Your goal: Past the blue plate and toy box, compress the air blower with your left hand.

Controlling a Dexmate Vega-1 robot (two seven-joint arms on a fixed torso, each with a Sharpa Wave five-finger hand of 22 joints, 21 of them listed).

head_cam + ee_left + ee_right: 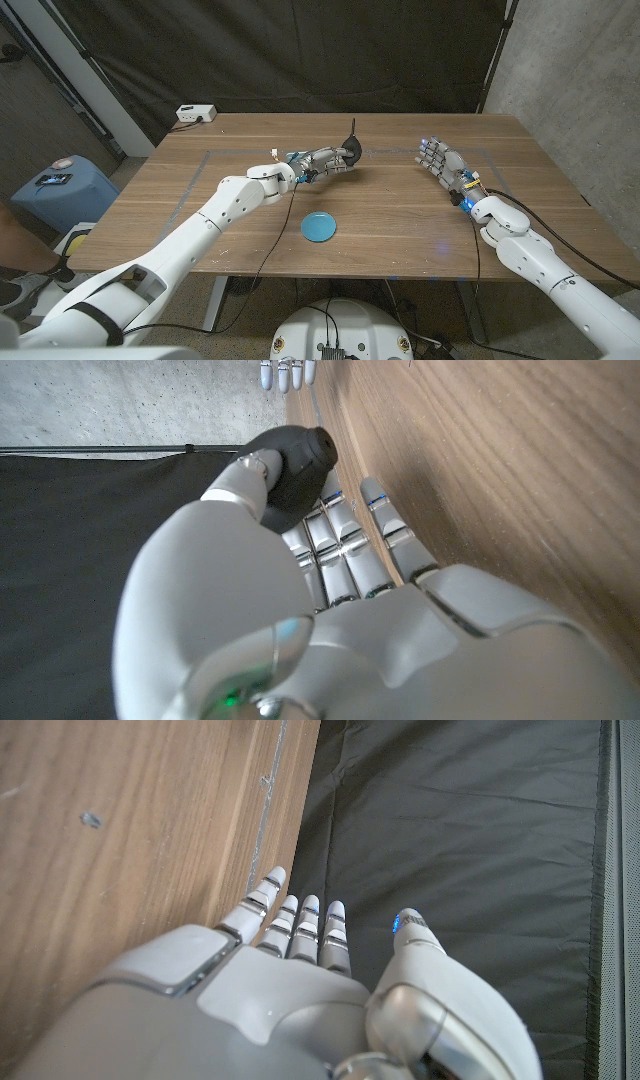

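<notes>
Both arms (190, 245) are glossy white rounded shells with dark bands at the joints and thin black cables running alongside. Each robot hand, left (325, 160) and right (440, 158), is silver-grey, its fingers (300, 925) built of segmented metal links. Small blue lights glow at the wrists.

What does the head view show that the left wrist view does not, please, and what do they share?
Head view alone: the blue plate on the table nearer the robot than the blower, a white box at the far left corner, and the blower's thin nozzle pointing up. Left wrist view alone: the thumb pressed against the bulb, fingers behind it. Both: the left hand gripping the black blower, and the right hand, holding nothing.
</notes>
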